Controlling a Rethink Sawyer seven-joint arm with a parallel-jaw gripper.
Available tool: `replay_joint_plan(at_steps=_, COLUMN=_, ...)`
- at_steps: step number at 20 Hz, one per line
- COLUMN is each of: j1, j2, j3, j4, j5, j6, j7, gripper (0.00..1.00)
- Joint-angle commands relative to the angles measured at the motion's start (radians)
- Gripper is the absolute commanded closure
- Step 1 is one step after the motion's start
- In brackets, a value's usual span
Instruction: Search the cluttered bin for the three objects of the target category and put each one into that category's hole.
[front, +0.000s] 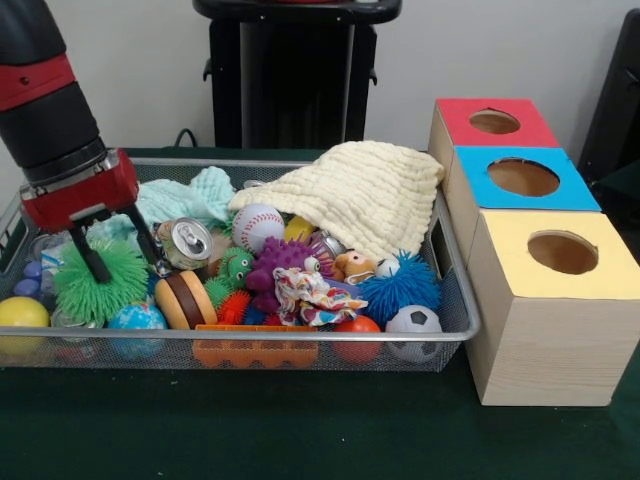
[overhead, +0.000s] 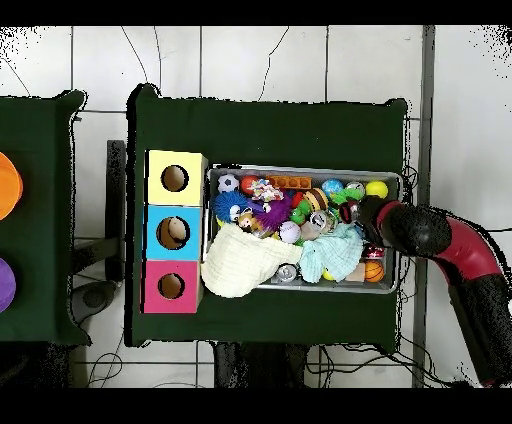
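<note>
The wire mesh bin (front: 470, 318) is full of toys; in the overhead view its rim (overhead: 300, 168) lies right of the boxes. A see-through bottle shows at the bin's left end in the front view. My gripper (front: 122, 266) is open at the bin's left end. One finger is over a green spiky ball (front: 98, 288), the other is beside a silver can (front: 187, 242), and nothing is held. In the overhead view the gripper (overhead: 358, 213) is at the bin's right end. Three wooden boxes with round holes stand beside the bin, with red (front: 494, 121), blue (front: 523, 177) and yellow (front: 562, 252) tops.
A cream towel (front: 350, 195) drapes over the bin's back right and a mint cloth (front: 185, 195) lies at the back left. A baseball (front: 257, 226), purple spiky toy (front: 280, 262), blue spiky ball (front: 402, 287), small football (front: 413, 331) and burger toy (front: 185, 298) crowd the bin.
</note>
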Motion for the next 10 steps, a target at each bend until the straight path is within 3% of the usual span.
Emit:
replay_joint_plan(at_steps=1, j1=-0.010, j2=0.079, j3=0.011, j4=-0.116, j5=-0.040, j6=0.135, j7=-0.370, gripper=0.00)
replay_joint_plan(at_steps=10, j1=-0.015, j2=0.063, j3=0.021, j4=-0.148, j5=-0.018, j6=0.213, j7=-0.403, gripper=0.00)
